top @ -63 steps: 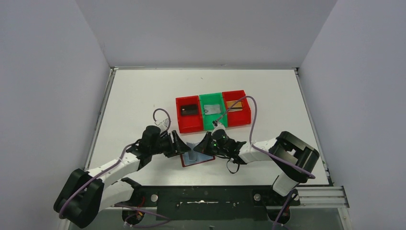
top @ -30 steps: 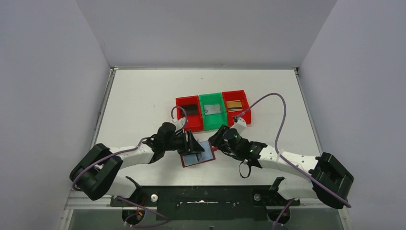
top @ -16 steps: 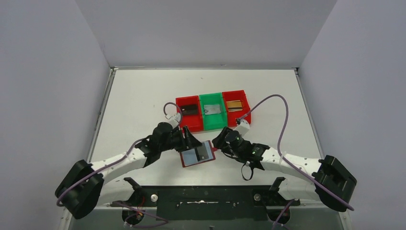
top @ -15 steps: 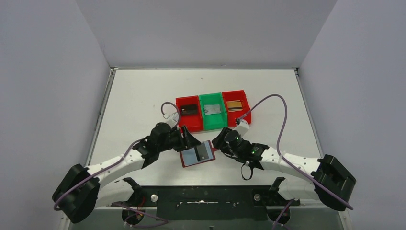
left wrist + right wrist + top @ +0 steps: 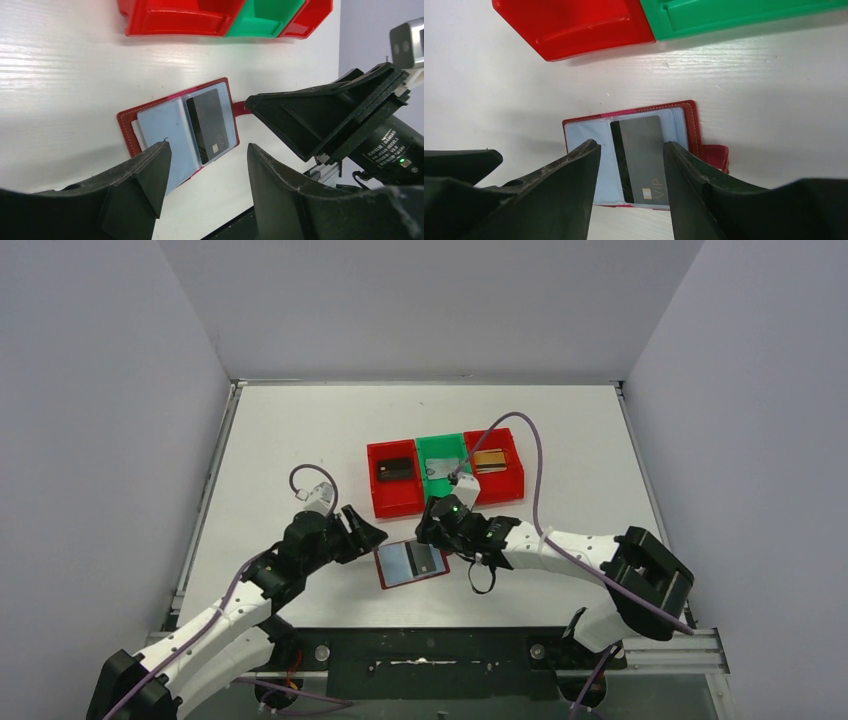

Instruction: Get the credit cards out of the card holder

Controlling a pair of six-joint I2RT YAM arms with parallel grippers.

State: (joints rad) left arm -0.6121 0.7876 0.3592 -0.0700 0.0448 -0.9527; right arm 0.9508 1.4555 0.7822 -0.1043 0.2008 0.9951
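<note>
Card holder (image 5: 411, 562) is open, dark credit card (image 5: 426, 559) in its 3 o'clock half. Left tool (image 5: 370, 533) at its 10, right tool (image 5: 427, 530) at 1, both apart, empty.

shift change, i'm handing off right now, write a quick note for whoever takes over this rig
Left end effector: open, empty, left of the card holder.
Right end effector: open, empty, at its far right corner.
The card holder lies open on the table, one dark VIP card in it.
Done: dark card in left red bin, silvery card in green bin, gold card in right red bin.
Left: pull the last card.
</note>
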